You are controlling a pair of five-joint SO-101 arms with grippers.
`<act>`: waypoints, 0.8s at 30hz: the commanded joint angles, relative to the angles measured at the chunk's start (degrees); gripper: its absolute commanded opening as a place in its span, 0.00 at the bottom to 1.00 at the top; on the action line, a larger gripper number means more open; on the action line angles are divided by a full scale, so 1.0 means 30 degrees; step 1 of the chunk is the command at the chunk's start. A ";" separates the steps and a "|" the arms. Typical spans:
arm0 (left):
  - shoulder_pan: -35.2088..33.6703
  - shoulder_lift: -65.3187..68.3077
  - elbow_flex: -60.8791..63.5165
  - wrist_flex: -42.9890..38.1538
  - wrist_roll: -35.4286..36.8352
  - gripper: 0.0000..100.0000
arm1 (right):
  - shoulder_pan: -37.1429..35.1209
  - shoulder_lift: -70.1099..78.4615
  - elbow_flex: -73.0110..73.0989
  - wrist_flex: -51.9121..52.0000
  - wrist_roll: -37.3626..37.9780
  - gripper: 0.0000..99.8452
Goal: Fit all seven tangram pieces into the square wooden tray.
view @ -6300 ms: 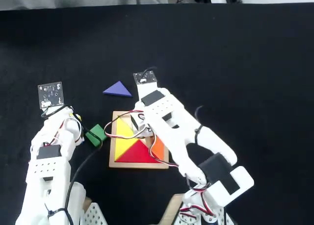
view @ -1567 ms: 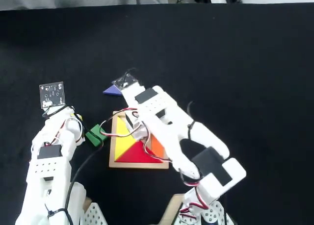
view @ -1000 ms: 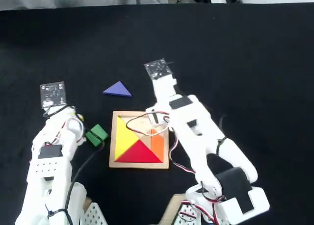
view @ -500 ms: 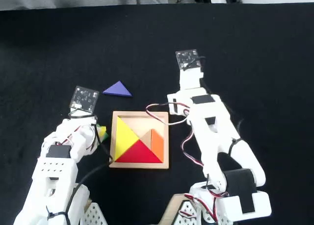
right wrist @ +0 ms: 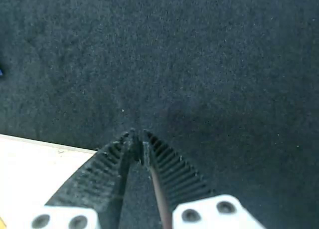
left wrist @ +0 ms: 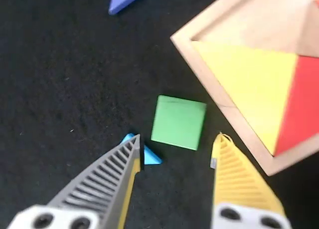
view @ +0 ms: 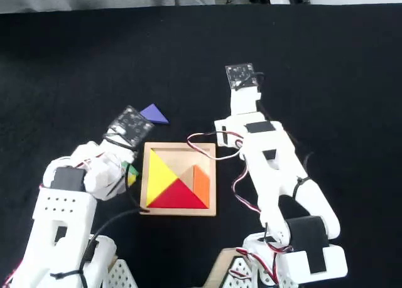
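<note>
- Left gripper (left wrist: 177,139), jaws wide apart, hangs over the green square (left wrist: 178,121) just beside the wooden tray (left wrist: 227,103).
- Right gripper (right wrist: 135,139) (pinched shut, empty) hovers near the tray, over black cloth (right wrist: 209,59).

Square piece (left wrist: 178,122) — just beside tray (left wrist: 228,108)

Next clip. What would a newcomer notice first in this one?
The wooden tray sits mid-table, partly filled with a yellow piece, a red piece and an orange piece. The open left tool hangs over a green square just outside the tray, with a blue triangle loose farther out. The right tool is shut over the table beyond the tray.
</note>
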 commanded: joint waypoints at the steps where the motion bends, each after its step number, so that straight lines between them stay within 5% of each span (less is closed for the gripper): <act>1: 0.0630 0.1963 -0.1480 0.0264 -0.0733 0.24 | 0.0147 -0.0659 -0.0073 -0.0352 -0.0059 0.01; 11: -0.0015 1.0813 -0.5758 -0.0147 0.0908 0.24 | 0.0147 -0.0630 -0.0073 -0.0352 -0.0059 0.01; 24: -0.0366 1.6586 -0.9070 -0.0205 -0.1319 0.24 | 0.0147 -0.0630 -0.0103 -0.0352 -0.0059 0.01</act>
